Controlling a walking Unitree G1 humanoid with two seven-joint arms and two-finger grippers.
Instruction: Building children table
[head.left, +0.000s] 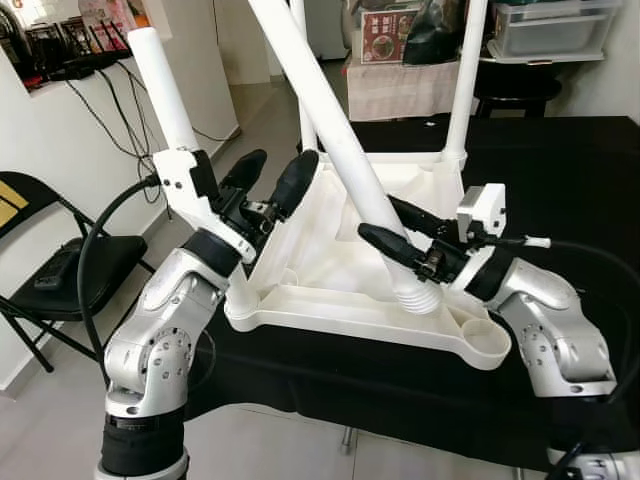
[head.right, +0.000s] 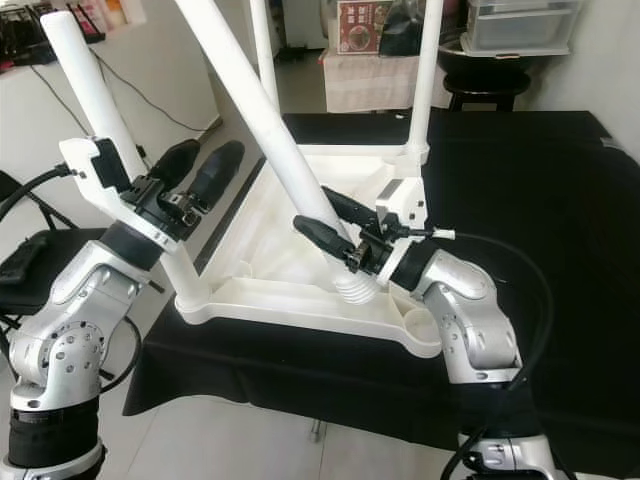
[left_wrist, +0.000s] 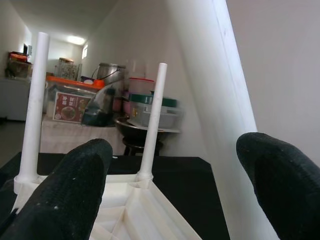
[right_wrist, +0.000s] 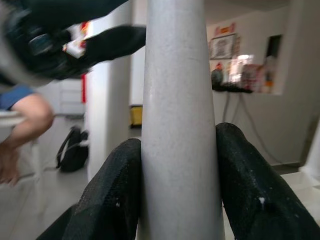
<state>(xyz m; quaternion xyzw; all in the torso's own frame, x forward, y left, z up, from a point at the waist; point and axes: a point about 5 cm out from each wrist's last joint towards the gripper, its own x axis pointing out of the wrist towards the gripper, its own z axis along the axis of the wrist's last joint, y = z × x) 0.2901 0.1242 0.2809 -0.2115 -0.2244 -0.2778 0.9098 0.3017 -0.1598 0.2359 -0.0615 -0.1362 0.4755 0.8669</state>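
Note:
A white plastic table top (head.left: 330, 260) lies upside down on the black-covered table (head.left: 570, 180). Two white legs (head.left: 467, 70) stand upright in its far corners, seen in the left wrist view as thin posts (left_wrist: 152, 125). A third leg (head.left: 165, 90) rises from the near left corner. My right gripper (head.left: 398, 230) is shut on a fourth, loose leg (head.left: 320, 100), which leans left with its ribbed end (head.left: 420, 297) near the front right corner socket (head.left: 487, 340). Both black fingers (right_wrist: 110, 195) press its sides. My left gripper (head.left: 270, 178) hangs open over the top's left rim, holding nothing.
A black folding chair (head.left: 60, 270) stands on the floor to my left. Behind the table are a dark stool (head.left: 515, 90), a clear storage bin (head.left: 555, 25) and a cloth-covered stand (head.left: 395, 85). A person's arm (right_wrist: 22, 117) shows in the right wrist view.

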